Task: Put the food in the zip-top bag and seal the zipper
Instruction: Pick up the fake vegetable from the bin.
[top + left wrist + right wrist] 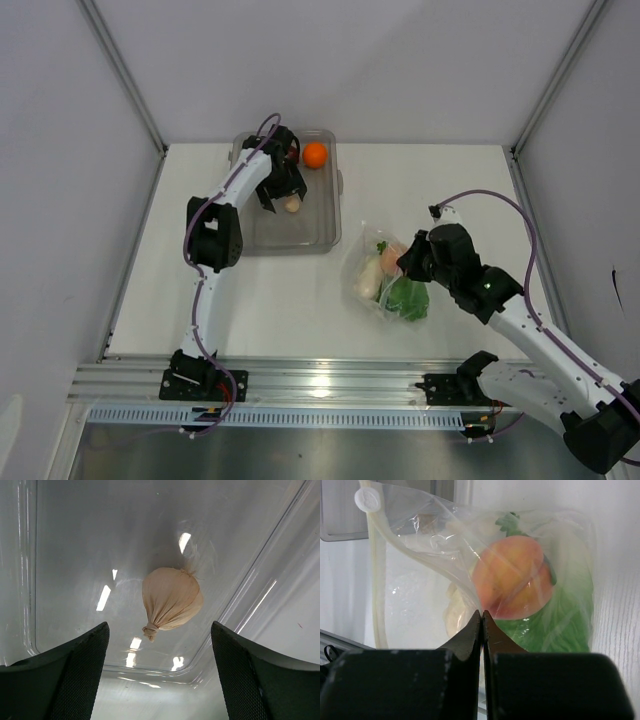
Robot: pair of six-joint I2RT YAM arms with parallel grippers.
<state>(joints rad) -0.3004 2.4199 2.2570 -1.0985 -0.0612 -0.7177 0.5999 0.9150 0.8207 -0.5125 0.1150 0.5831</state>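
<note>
- Left gripper [159,630], jaws spread, hovers over a knotted beige lump [172,600] in the tray [326,236], near an orange [315,154].
- Clear crinkly bag [366,255] lies right of the tray, holding peach [512,577], radish [368,281], lettuce [562,625].
- Right gripper [482,617] pinches its film.

Top external cam is looking down from above & behind the arm bases, far enough out to be taking in the whole white counter [270,290], left arm [215,235], right arm [505,300], grey tray [300,232] and zip-top bag [362,248]. Left wrist cam is pointing steeply down btwn its own fingers [65,675], v. close over the tray floor, sharing the small beige lump [171,601] w/ the top view. Right wrist cam is sitting low, facing fwd along its fingers [466,641], right up at the bag, sharing the peach-coloured fruit [512,577] & green lettuce [565,620] w/ the top view.
</note>
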